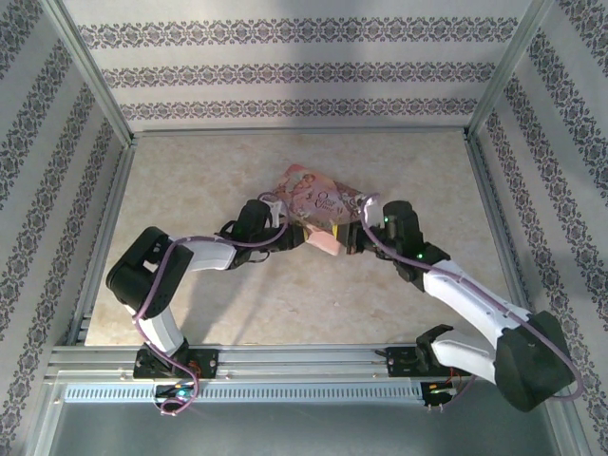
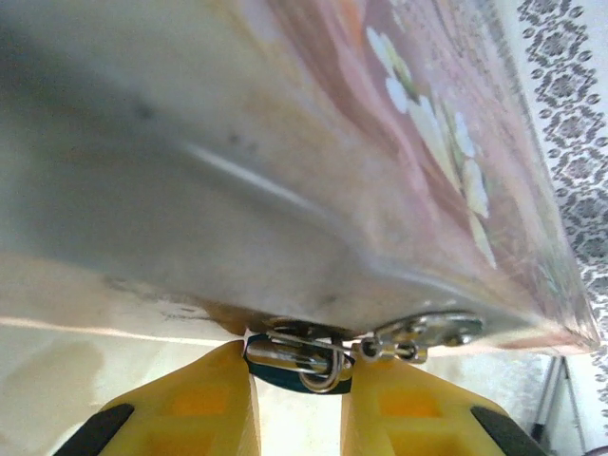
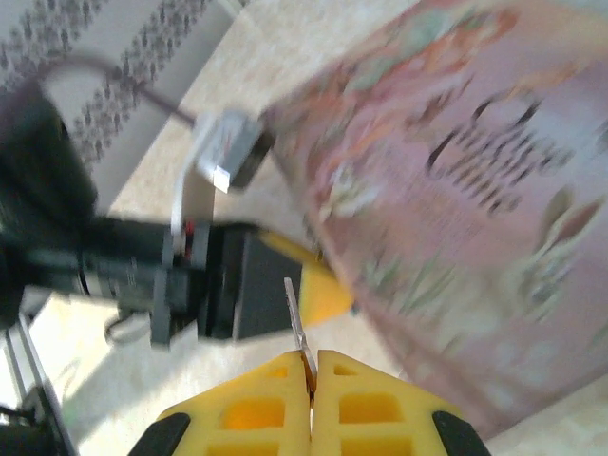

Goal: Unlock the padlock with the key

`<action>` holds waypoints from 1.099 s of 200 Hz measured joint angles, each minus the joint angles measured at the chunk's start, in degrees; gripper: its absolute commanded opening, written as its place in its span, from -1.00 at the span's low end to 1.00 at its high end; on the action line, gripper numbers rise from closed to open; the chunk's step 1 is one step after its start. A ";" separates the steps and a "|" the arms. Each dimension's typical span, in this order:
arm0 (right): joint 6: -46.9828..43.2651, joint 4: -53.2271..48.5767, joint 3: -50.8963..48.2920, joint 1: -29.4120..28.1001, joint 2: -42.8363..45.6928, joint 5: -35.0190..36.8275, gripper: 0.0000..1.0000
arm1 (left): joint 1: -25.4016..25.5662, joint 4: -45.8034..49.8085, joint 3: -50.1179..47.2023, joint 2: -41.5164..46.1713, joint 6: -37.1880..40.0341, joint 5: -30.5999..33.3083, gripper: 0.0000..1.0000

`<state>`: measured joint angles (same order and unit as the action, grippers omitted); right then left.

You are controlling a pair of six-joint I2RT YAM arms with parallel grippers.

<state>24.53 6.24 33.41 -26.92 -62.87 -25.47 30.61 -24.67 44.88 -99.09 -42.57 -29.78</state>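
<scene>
The padlock (image 2: pixel 296 366), a small teal body with a silvery shackle, hangs from the metal hasp (image 2: pixel 427 332) on the edge of the pink illustrated tin (image 2: pixel 313 142). My left gripper (image 2: pixel 299 399) has its yellow fingers (image 2: pixel 204 404) pressed on both sides of the padlock. My right gripper (image 3: pixel 312 375) is shut on the key (image 3: pixel 296 313), whose thin silver blade sticks up and points at the left gripper's yellow finger (image 3: pixel 328 290) beside the tin (image 3: pixel 475 190). In the top view both grippers, left (image 1: pixel 290 231) and right (image 1: pixel 353 237), meet at the tin's (image 1: pixel 318 199) near edge.
The tin lies on a beige table (image 1: pixel 237 304) enclosed by patterned walls (image 1: pixel 285 66) and aluminium frame posts. The left arm's black wrist (image 3: pixel 114 275) and cable sit close in front of the right gripper. A rail (image 1: pixel 304 361) runs along the near edge.
</scene>
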 measured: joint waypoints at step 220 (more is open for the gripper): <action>-11.26 21.33 -12.39 -12.74 -10.58 18.71 -1.00 | 1.70 17.33 10.88 1.14 -6.80 -1.99 -0.63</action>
<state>13.28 27.57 21.02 -39.66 -73.45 -6.76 32.32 -7.33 55.77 -97.95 -49.36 -31.77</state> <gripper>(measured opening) 0.055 0.188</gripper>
